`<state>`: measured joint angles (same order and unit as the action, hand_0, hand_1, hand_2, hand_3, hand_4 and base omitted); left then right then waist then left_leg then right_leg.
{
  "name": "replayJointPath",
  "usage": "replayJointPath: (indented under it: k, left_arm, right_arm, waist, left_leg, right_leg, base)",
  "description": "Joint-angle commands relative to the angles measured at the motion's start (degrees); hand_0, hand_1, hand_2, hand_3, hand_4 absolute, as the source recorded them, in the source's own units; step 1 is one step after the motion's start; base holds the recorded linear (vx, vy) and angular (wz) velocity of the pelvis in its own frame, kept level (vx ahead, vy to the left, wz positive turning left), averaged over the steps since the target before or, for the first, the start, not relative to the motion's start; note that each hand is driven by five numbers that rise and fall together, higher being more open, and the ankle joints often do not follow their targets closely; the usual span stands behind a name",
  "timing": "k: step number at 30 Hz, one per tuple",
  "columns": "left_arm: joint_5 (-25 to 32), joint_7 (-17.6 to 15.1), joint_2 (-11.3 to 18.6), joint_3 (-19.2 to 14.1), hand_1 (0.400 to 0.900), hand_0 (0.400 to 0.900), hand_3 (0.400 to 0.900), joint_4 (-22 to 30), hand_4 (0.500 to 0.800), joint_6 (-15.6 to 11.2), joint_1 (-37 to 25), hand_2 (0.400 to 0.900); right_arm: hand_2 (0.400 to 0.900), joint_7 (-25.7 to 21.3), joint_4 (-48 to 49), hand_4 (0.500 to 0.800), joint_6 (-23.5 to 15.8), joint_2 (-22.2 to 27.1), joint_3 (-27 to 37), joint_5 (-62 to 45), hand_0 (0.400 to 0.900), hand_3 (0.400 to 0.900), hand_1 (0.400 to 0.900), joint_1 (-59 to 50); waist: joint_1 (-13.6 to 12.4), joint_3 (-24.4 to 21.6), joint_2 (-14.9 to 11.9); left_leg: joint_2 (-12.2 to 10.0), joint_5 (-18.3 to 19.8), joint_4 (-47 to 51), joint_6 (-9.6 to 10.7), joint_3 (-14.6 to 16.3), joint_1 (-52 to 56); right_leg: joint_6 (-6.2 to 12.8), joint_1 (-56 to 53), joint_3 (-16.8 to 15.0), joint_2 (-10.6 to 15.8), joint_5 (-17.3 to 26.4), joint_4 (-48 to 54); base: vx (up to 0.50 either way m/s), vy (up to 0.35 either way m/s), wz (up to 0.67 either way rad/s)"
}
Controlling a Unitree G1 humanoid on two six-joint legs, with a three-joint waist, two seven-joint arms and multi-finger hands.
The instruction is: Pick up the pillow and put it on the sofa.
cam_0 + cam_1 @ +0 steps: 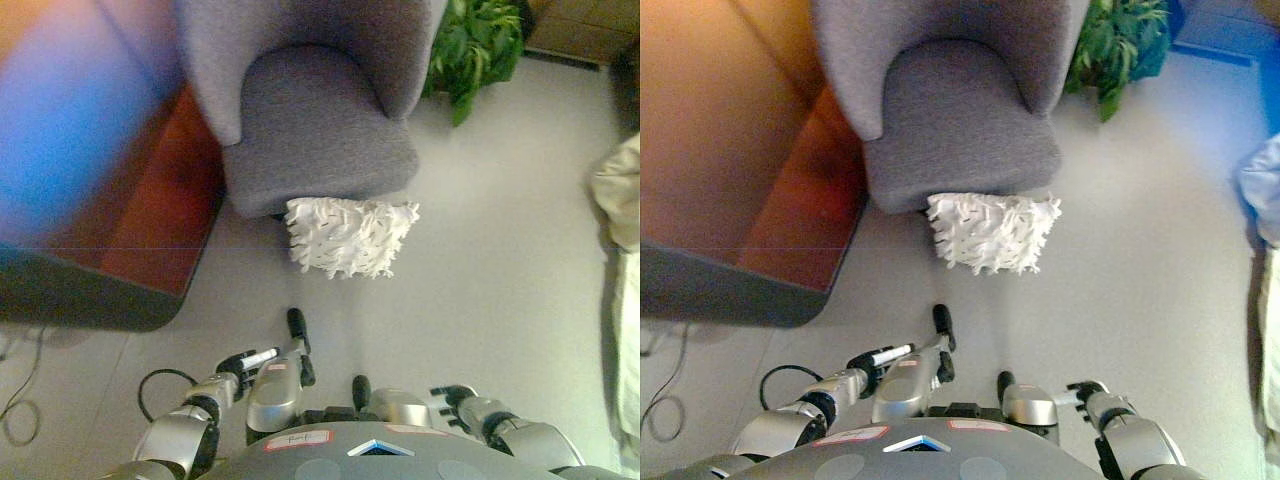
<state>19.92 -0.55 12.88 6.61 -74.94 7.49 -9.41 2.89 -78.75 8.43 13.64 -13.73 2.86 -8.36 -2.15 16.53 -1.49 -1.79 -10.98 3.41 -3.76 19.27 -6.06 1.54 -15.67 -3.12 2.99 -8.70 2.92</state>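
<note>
A white shaggy pillow (351, 236) lies on the pale floor, right against the front edge of a grey upholstered sofa chair (315, 125) at the top centre. The chair's seat (960, 120) is bare. My left hand (243, 364) is low at the bottom left, well short of the pillow, fingers relaxed and empty. My right hand (456, 398) is low at the bottom right, also empty with loose fingers and well back from the pillow.
A reddish-brown piece of furniture with a dark edge (150, 250) stands left of the chair. A green potted plant (475, 45) is at the top right. Pale cloth (622, 195) shows at the right edge. Open floor lies between my hands and the pillow.
</note>
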Motion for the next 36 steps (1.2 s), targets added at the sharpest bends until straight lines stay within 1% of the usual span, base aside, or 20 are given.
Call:
replayJointPath:
  k: [1, 2, 3, 5, 7, 8, 9, 10, 12, 14, 16, 18, 19, 22, 23, 25, 27, 29, 31, 36]
  left_arm:
    - [-4.2, -1.4, -0.2, 3.5, 0.9, 0.9, 0.9, -3.8, 0.8, 3.1, 9.2, 0.9]
    - [-5.0, -1.0, 0.7, 3.3, 0.9, 0.9, 0.9, -3.2, 0.8, 3.5, 8.4, 0.9]
    - [-5.3, -0.9, 1.1, 3.2, 0.9, 0.9, 0.9, -3.1, 0.8, 3.4, 8.0, 0.9]
    - [-6.9, 0.2, 2.5, 3.4, 0.9, 0.9, 0.9, -2.8, 0.8, 3.2, 7.3, 0.9]
    - [-8.0, 1.2, 3.7, 3.7, 0.9, 0.9, 0.9, -2.7, 0.8, 3.3, 6.7, 0.9]
    - [-8.9, 1.4, 4.1, 3.8, 0.9, 0.9, 0.9, -2.7, 0.8, 3.0, 6.6, 0.9]
    - [-9.4, 1.4, 4.6, 3.9, 0.9, 0.9, 0.9, -2.4, 0.8, 3.2, 6.3, 0.9]
    - [-9.6, 1.6, 4.8, 4.0, 0.9, 0.9, 0.9, -2.3, 0.8, 3.2, 6.1, 0.9]
    - [-9.7, 2.3, 5.6, 4.5, 0.9, 0.9, 0.9, -1.9, 0.8, 3.0, 5.1, 0.9]
    - [-9.3, 2.5, 5.7, 5.1, 0.9, 0.9, 0.9, -1.6, 0.8, 2.9, 3.5, 0.9]
    - [-8.6, 2.6, 5.5, 6.2, 0.9, 0.9, 0.9, -1.3, 0.8, 2.8, 1.9, 0.9]
    - [-7.4, 2.3, 5.4, 7.1, 0.9, 0.9, 0.9, -0.9, 0.8, 2.5, 1.3, 0.9]
    - [-7.1, 2.2, 5.3, 7.3, 0.9, 0.9, 0.9, -0.9, 0.8, 2.3, 1.4, 0.9]
    - [-7.4, 2.4, 5.2, 7.0, 0.9, 0.9, 0.9, -0.8, 0.8, 2.1, 2.5, 0.9]
    - [-7.9, 2.6, 5.3, 6.7, 0.9, 0.9, 0.9, -0.8, 0.8, 2.0, 3.0, 0.9]
    - [-9.2, 3.1, 5.9, 6.6, 0.9, 0.9, 0.9, -0.9, 0.8, 2.2, 3.0, 0.9]
    - [-9.4, 3.3, 6.8, 7.0, 0.9, 0.9, 0.9, -1.0, 0.8, 1.7, 2.3, 0.9]
    - [-9.2, 3.6, 7.7, 7.2, 0.9, 0.9, 0.9, -0.7, 0.8, 1.5, 1.3, 0.9]
    - [-8.8, 3.9, 8.6, 7.7, 0.9, 0.9, 0.9, -0.2, 0.8, 1.3, 0.5, 0.9]
    - [-7.2, 5.4, 11.3, 9.2, 0.9, 0.9, 0.9, 0.5, 0.8, 0.8, -3.8, 0.9]
  right_arm:
    - [0.9, -0.2, 0.1, 0.8, 0.4, 1.9, 0.2, 0.7, 0.9, 0.9, 0.9, 1.8]
    - [0.9, -0.1, 0.4, 0.8, 0.5, 1.9, 0.3, 0.8, 0.9, 0.9, 0.9, 1.7]
    - [0.9, -0.5, 0.6, 0.8, 0.4, 1.9, 0.4, 0.0, 0.9, 0.9, 0.9, 1.6]
    - [0.9, -1.0, 1.3, 0.8, 0.5, 2.2, 1.1, -0.4, 0.9, 0.9, 0.9, 1.2]
    - [0.9, -2.1, 1.7, 0.8, 0.0, 2.4, 1.5, 0.1, 0.9, 0.9, 0.9, 1.2]
    - [0.9, -3.0, 2.0, 0.8, -0.1, 2.6, 1.7, 1.1, 0.9, 0.9, 0.9, 1.2]
    - [0.9, -3.8, 2.2, 0.8, -0.2, 3.1, 1.6, 2.6, 0.9, 0.9, 0.9, 1.2]
    - [0.9, -4.2, 2.2, 0.8, -0.2, 3.3, 1.5, 3.1, 0.9, 0.9, 0.9, 1.2]
    - [0.9, -6.1, 2.2, 0.8, -0.6, 4.4, 1.3, 4.8, 0.9, 0.9, 0.9, 0.9]
    - [0.9, -7.6, 2.2, 0.8, -1.2, 5.3, 1.1, 5.8, 0.9, 0.9, 0.9, 0.0]
    - [0.9, -9.4, 2.6, 0.8, -1.2, 6.3, 0.6, 6.9, 0.9, 0.9, 0.9, -1.2]
    - [0.9, -11.5, 3.0, 0.8, -0.6, 6.9, -0.3, 7.4, 0.9, 0.9, 0.9, -2.4]
    - [0.9, -12.1, 2.9, 0.8, -0.5, 7.1, -0.6, 7.5, 0.9, 0.9, 0.9, -2.6]
    - [0.9, -13.5, 3.6, 0.8, 0.5, 7.2, -0.5, 8.2, 0.9, 0.9, 0.9, -2.8]
    - [0.9, -13.8, 3.7, 0.8, -0.2, 7.3, -0.4, 8.6, 0.9, 0.9, 0.9, -3.0]
    - [0.9, -15.8, 4.2, 0.8, -0.1, 7.4, -0.7, 8.4, 0.9, 0.9, 0.9, -3.9]
    - [0.9, -18.3, 4.7, 0.8, 1.2, 8.2, -1.1, 8.8, 0.9, 0.9, 0.9, -5.5]
    - [0.9, -20.3, 4.7, 0.8, 2.0, 9.3, -1.5, 10.3, 0.9, 0.9, 0.9, -7.1]
    - [0.9, -21.7, 5.1, 0.8, 3.9, 10.9, -2.2, 12.3, 0.9, 0.9, 0.9, -9.0]
    - [0.9, -21.2, 3.9, 0.8, 5.8, 16.7, -4.7, 17.1, 0.9, 0.9, 0.9, -16.9]
  waist:
    - [-0.8, -4.4, 3.7]
    - [-0.5, -4.6, 2.9]
    - [-0.9, -4.9, 3.0]
    - [-1.1, -5.5, 2.7]
    - [-0.4, -6.1, 2.7]
    - [-0.2, -6.5, 3.4]
    - [0.4, -6.5, 3.8]
    - [0.9, -6.5, 3.9]
    - [2.3, -5.7, 4.9]
    - [3.9, -4.1, 6.1]
    - [5.9, -2.1, 7.0]
    - [6.9, -0.7, 6.8]
    - [6.9, -0.6, 6.5]
    - [6.2, -0.9, 5.4]
    - [5.7, -1.1, 4.9]
    - [4.9, -1.0, 4.1]
    - [4.4, -0.3, 3.7]
    - [4.1, 0.5, 3.7]
    - [3.7, 1.6, 3.9]
    - [3.0, 4.9, 5.2]
  left_leg:
    - [-2.8, 3.7, -8.3, 4.3, -2.3, -8.9]
    - [-1.7, 4.7, -8.9, 3.6, -2.7, -8.5]
    - [-1.6, 5.1, -9.2, 3.3, -3.1, -8.6]
    - [-0.1, 6.2, -8.8, 1.9, -3.4, -7.9]
    - [1.4, 6.7, -7.2, 0.7, -3.7, -5.8]
    - [1.4, 7.1, -6.7, 0.6, -3.8, -4.8]
    - [1.5, 7.7, -6.3, 0.4, -3.7, -3.5]
    - [1.8, 8.0, -6.3, 0.3, -3.9, -3.1]
    - [1.9, 8.3, -6.3, 0.8, -5.7, -1.7]
    - [1.5, 8.5, -5.9, 1.5, -7.5, 0.1]
    - [0.9, 9.4, -5.2, 2.3, -8.9, 2.5]
    - [0.3, 10.7, -5.3, 2.7, -9.9, 3.4]
    - [0.4, 11.3, -5.4, 2.8, -10.3, 3.6]
    - [0.9, 11.5, -6.4, 2.8, -11.2, 2.9]
    - [0.9, 11.5, -6.4, 2.9, -11.2, 2.9]
    - [0.4, 11.3, -6.4, 2.9, -11.2, 2.6]
    - [-0.1, 10.8, -6.5, 3.1, -11.6, 1.5]
    - [-0.5, 10.5, -6.8, 3.4, -11.5, 0.5]
    - [-0.6, 10.1, -7.2, 3.6, -11.8, -1.0]
    - [-0.7, 9.0, -9.6, 4.5, -12.6, -6.5]
  right_leg:
    - [0.06, -2.3, 2.4, -5.8, -6.9, -13.2]
    - [1.1, -1.5, 3.6, -4.3, -5.4, -15.5]
    - [1.55, -0.7, 3.7, -3.9, -3.7, -16.6]
    - [3.39, 0.8, 5.6, -2.3, 0.0, -20.9]
    - [5.05, 3.7, 6.4, -1.7, 3.4, -27.3]
    - [5.34, 6.1, 6.9, -2.2, 5.5, -29.7]
    - [5.45, 9.0, 7.9, -2.3, 6.5, -31.6]
    - [5.42, 10.7, 7.9, -2.4, 6.5, -31.7]
    - [4.17, 16.5, 8.8, -2.4, 5.0, -29.1]
    - [3.22, 20.9, 10.4, -0.3, 4.3, -26.2]
    - [2.88, 25.8, 9.4, 3.0, 7.8, -21.4]
    - [3.58, 27.5, 8.4, 5.7, 10.0, -17.2]
    - [3.82, 27.3, 8.0, 6.4, 10.8, -15.9]
    - [4.82, 24.6, 7.5, 6.5, 10.5, -13.1]
    - [5.12, 23.7, 7.5, 6.7, 10.7, -12.3]
    - [5.6, 23.0, 8.0, 6.9, 10.9, -11.3]
    - [5.74, 22.9, 7.9, 6.8, 11.0, -10.7]
    - [5.85, 23.3, 8.4, 6.9, 11.0, -10.6]
    - [5.92, 23.9, 8.7, 7.0, 10.9, -10.5]
    - [5.55, 27.3, 9.0, 7.2, 10.4, -11.8]
  base:
    - [0.35, 0.209, 0.11]
    - [0.32, 0.22, 0.1]
    - [0.28, 0.219, 0.07]
    - [0.24, 0.204, 0.03]
    - [0.28, 0.2, 0.18]
    - [0.3, 0.2, 0.2]
    - [0.24, 0.151, 0.16]
    - [0.22, 0.105, 0.29]
    - [0.16, 0.03, 0.42]
    - [0.01, -0.038, 0.57]
    - [-0.05, -0.089, 0.69]
    - [0.0, -0.137, 0.53]
    - [0.06, -0.151, 0.36]
    - [0.09, -0.165, 0.15]
    - [0.09, -0.208, 0.08]
    - [0.06, -0.246, 0.1]
    - [-0.04, -0.248, 0.13]
    - [-0.07, -0.222, 0.09]
    - [-0.08, -0.188, 0.07]
    - [-0.11, -0.171, 0.09]
